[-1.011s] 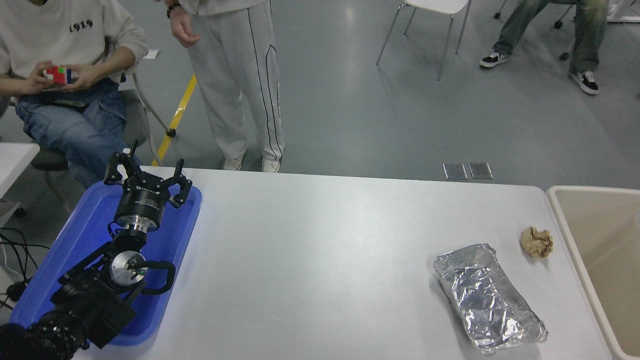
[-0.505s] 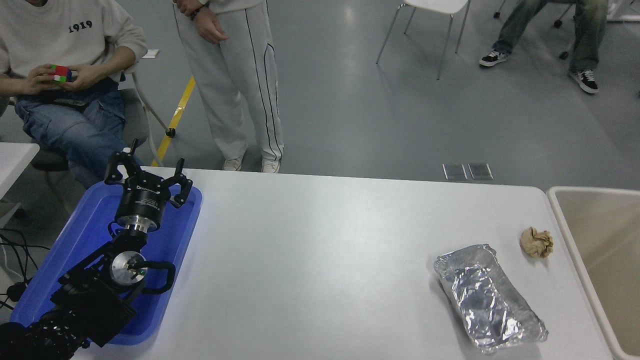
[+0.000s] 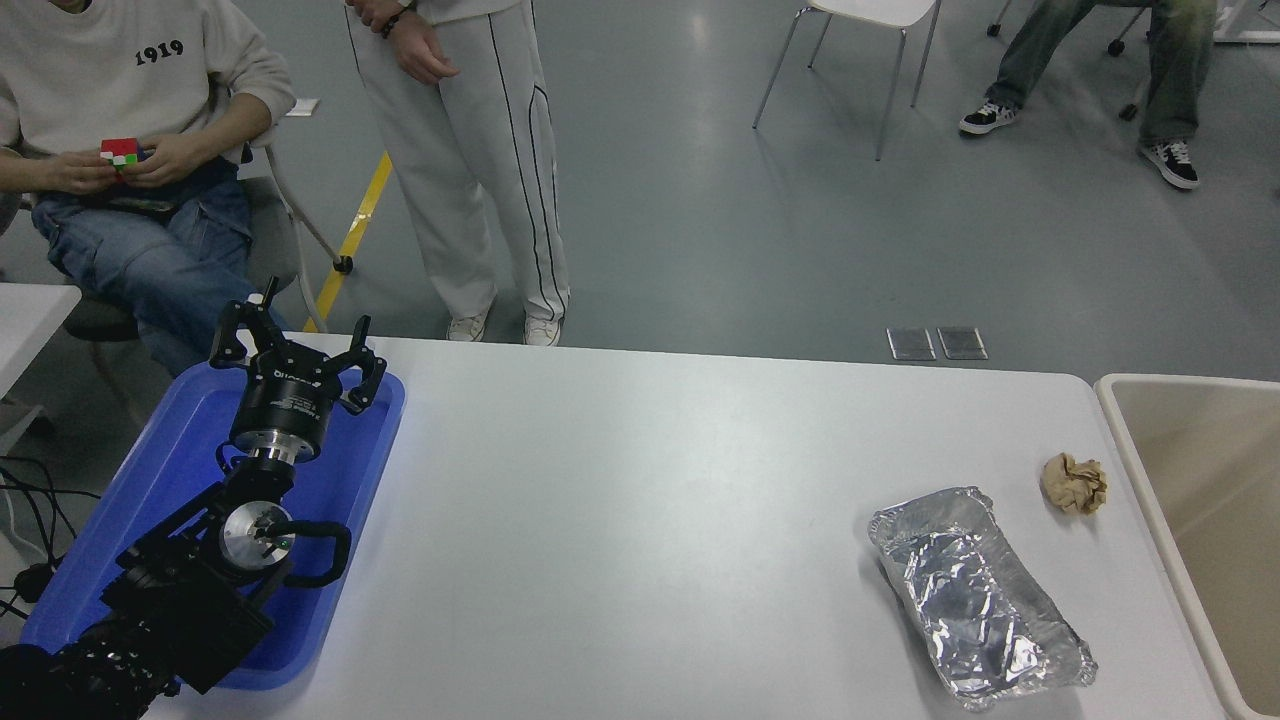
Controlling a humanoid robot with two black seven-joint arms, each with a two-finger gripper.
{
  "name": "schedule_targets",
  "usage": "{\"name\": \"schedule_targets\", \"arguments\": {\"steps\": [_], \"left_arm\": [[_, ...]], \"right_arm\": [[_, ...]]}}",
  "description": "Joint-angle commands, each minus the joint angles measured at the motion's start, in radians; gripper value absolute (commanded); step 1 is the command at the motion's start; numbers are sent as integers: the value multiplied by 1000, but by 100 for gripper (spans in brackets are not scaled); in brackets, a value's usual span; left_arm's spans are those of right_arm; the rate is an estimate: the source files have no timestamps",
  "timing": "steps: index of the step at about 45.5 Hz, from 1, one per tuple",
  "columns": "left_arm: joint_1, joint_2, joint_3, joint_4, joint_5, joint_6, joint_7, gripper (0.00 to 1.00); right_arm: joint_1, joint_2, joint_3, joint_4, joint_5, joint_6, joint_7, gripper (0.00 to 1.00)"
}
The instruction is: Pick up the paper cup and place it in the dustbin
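Observation:
The paper cup is out of view. The beige dustbin point(image 3: 1150, 470) stands off the table's right edge, and only its left rim and part of its inside show. My left gripper point(image 3: 297, 340) is parked over the blue tray point(image 3: 150, 480) at the lower left, with its fingers point(image 3: 232, 333) spread open and nothing between them. My right arm and gripper do not show in the head view.
A crumpled silver foil tray point(image 3: 975, 595) lies at the front right of the white table point(image 3: 640, 500). A crumpled brown paper ball point(image 3: 1074, 483) lies beside the dustbin. A seated person and a standing person are beyond the far left edge.
The robot's left arm has not moved. The standing person has lowered a hand and shifted slightly. The seated person keeps turning a cube.

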Motion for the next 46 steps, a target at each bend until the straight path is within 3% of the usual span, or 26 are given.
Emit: {"name": "schedule_targets", "arguments": {"steps": [1,8,26,33,46], "left_arm": [[0,-1,0,0,0,0,0,100],[0,1,0,0,0,0,0,100],[0,-1,0,0,0,0,0,100],[0,1,0,0,0,0,0,100],[0,1,0,1,0,0,0,100]], "right_arm": [[-216,23,154,-60,26,-160,0,0],[-409,88,316,-137,67,-343,0,0],[-638,289,450,-370,75,-573,-2,0],[-690,349,447,-465,136,-588,-5,0],[-733,401,447,-508,140,-624,-6,0]]}}
